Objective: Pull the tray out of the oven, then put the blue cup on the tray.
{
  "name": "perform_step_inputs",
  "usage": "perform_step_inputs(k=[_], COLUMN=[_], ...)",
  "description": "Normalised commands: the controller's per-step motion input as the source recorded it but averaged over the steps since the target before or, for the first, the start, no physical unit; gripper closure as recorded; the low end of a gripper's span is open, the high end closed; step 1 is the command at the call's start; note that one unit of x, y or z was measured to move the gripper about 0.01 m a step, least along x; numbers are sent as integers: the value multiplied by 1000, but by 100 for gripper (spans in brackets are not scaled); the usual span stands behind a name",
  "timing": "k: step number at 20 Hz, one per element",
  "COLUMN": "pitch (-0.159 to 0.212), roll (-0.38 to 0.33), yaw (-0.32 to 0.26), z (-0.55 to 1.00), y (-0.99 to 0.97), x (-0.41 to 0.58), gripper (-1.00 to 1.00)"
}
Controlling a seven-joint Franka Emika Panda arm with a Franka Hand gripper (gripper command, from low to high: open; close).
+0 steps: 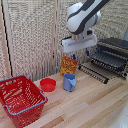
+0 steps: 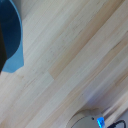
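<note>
Wooden table: blue cup below jaws.

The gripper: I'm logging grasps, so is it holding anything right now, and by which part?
Nothing is held. The gripper hangs in the air above the blue cup, which stands on the table.

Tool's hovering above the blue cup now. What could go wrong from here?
1. The blue cup stands close to the orange box and red bowl; the descending tool might knock either.
2. The cup is at the wrist view's edge, suggesting the tool is off-centre, so a grasp may miss.
</note>
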Motion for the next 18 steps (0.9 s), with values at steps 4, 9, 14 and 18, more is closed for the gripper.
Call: perform_step_inputs(k=[4, 9, 14, 18], pitch=[-24, -49, -43, -59], roll=[42, 42, 49, 33], yaw=[-86, -67, -35, 27], z=[-557, -333, -268, -383], y=[92, 371, 141, -161], x=[-200, -44, 0, 0], gripper=[-100, -100, -100, -100])
